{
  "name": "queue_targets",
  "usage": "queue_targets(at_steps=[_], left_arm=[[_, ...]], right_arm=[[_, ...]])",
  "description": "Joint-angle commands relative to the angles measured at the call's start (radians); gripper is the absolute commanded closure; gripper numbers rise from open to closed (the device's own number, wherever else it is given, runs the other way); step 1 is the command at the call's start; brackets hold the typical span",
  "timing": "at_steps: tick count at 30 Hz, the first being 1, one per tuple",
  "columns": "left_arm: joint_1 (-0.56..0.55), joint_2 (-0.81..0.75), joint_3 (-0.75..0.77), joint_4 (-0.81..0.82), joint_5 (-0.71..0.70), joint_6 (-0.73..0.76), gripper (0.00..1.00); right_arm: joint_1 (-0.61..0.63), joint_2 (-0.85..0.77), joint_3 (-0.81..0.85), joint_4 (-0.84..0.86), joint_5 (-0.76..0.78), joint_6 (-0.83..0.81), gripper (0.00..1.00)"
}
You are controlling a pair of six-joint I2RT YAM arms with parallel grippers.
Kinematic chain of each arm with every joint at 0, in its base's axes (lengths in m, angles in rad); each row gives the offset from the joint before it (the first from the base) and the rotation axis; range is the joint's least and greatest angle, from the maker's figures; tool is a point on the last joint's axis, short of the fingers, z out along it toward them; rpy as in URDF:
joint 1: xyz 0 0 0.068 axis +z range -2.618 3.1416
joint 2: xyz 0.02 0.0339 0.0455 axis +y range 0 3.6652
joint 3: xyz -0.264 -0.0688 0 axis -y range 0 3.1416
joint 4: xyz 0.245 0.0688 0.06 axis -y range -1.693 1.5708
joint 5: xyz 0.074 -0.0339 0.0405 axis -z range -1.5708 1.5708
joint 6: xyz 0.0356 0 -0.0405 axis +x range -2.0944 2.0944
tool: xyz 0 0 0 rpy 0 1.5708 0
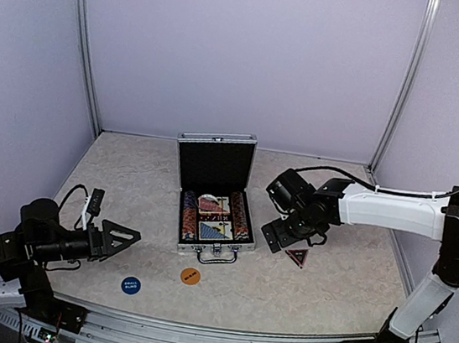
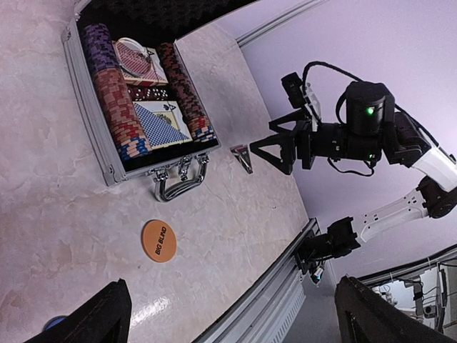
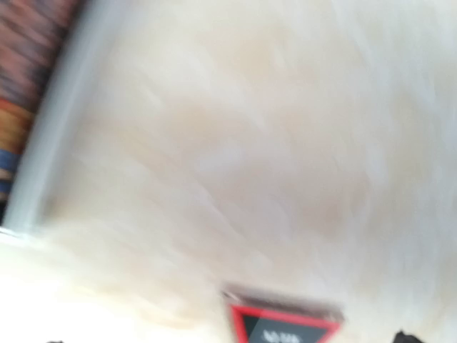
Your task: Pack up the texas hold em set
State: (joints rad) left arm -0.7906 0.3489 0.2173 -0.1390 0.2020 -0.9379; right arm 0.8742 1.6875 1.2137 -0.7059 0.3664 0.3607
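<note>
The left gripper (image 1: pixel 123 238) hangs with its jaws wide apart, holding nothing. The round blue disc (image 1: pixel 131 285) and the round orange disc (image 1: pixel 190 276) lie near the front edge of the marbled table (image 1: pixel 342 279); a sloppy pinch may push them off. Beside the open silver aluminium briefcase (image 1: pixel 213 165), the right gripper (image 1: pixel 295 241), jaws apart, hangs over the dark red-edged triangle (image 1: pixel 295 257). Open room lies to the right.

Silver briefcase (image 1: pixel 217 140) with black lining. Chips (image 2: pixel 114 107) are striped maroon, blue and orange with white. One deck (image 2: pixel 139 61) is patterned red, the other deck (image 2: pixel 161 123) blue. At 6 o'clock of the case lies an orange disc (image 1: pixel 190 276) with dark lettering, at 7 o'clock a blue disc (image 1: pixel 131 285) with white lettering, and at 4 o'clock a dark triangle (image 1: pixel 295 257) edged red. The counter (image 1: pixel 323 294) is marbled beige.
</note>
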Motion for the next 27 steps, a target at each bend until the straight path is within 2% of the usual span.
queue_targets(at_steps=[1, 8, 18, 27], left_arm=[[0.004, -0.004, 0.026, 0.031, 0.015, 0.016, 0.01], [0.004, -0.017, 0.024, 0.019, 0.017, 0.026, 0.01], [0.004, -0.034, 0.025, -0.001, 0.007, 0.027, 0.01], [0.005, -0.038, 0.024, 0.002, 0.004, 0.022, 0.01]], right_arm=[[-0.057, -0.027, -0.117, 0.038, -0.034, 0.131, 0.00], [-0.090, 0.014, -0.177, 0.069, 0.010, 0.195, 0.00], [-0.156, 0.052, -0.208, 0.163, -0.076, 0.190, 0.00], [-0.166, 0.068, -0.229, 0.224, -0.139, 0.202, 0.00]])
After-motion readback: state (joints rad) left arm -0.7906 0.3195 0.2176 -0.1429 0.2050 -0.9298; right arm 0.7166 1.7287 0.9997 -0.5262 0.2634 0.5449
